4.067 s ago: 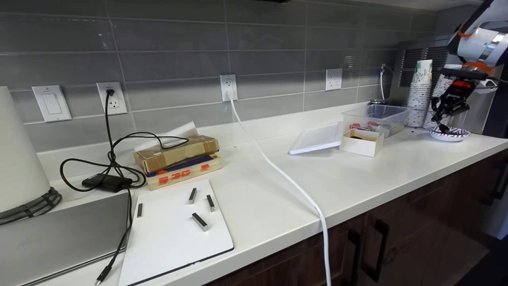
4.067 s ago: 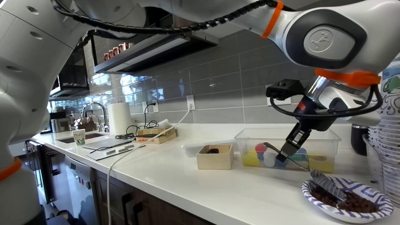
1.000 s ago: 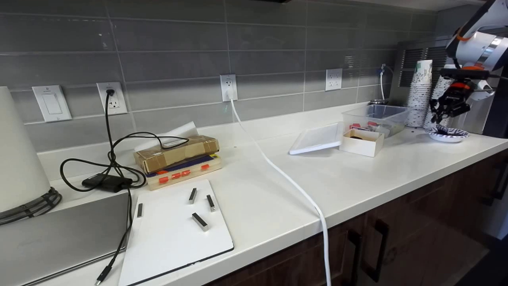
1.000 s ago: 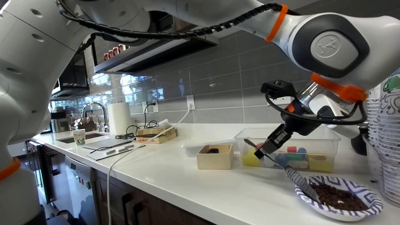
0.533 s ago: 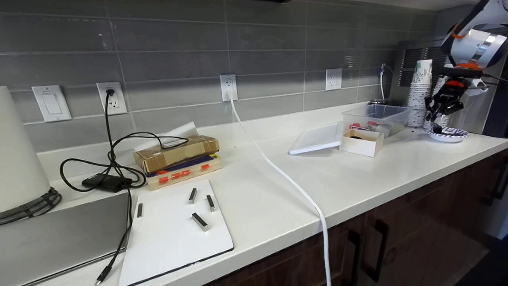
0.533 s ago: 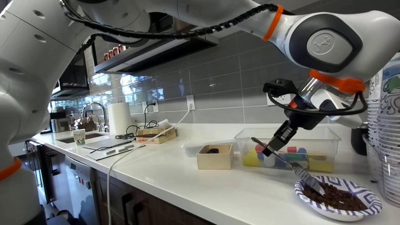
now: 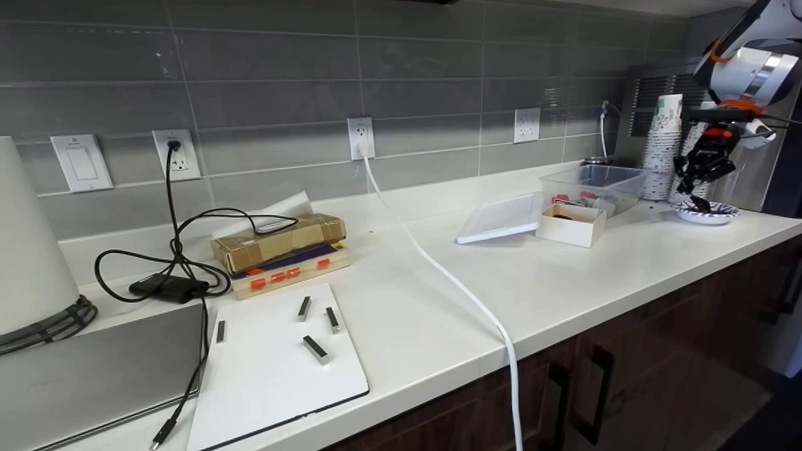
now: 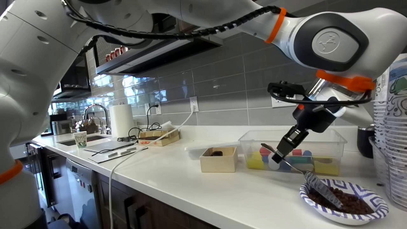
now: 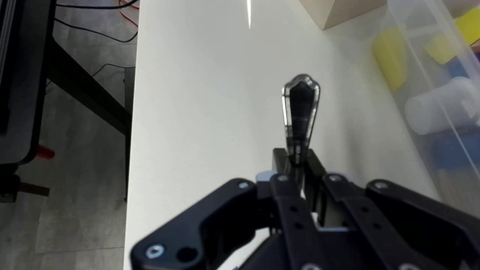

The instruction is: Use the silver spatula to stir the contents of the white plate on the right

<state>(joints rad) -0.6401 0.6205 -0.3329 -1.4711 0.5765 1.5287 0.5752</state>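
1. The tool is clamped on the handle of the silver spatula, and the spatula leans down into the white plate, which has a blue zigzag pattern.
2. Compared with the frame just before, the blade reaches further: its tip lies about in the middle of the brown contents, while in that frame it is closer to the side near the tool.
3. The tool is also slightly nearer to the plate, and the plate keeps its place. Against the earliest frame, the plate is a little closer to the wooden box.
4. In the wrist view, the long edge of the desk runs at the left of the tool, and beyond it shows the floor.
5. The clear bin stands behind the tool in an exterior view; in the wrist view it is at the right, apart from the tool. The cup stacks stand near the plate; if they touch it, I cannot tell.
6. The wrist view shows the end of the handle, which sticks out past the fingers; the blade is hidden there.
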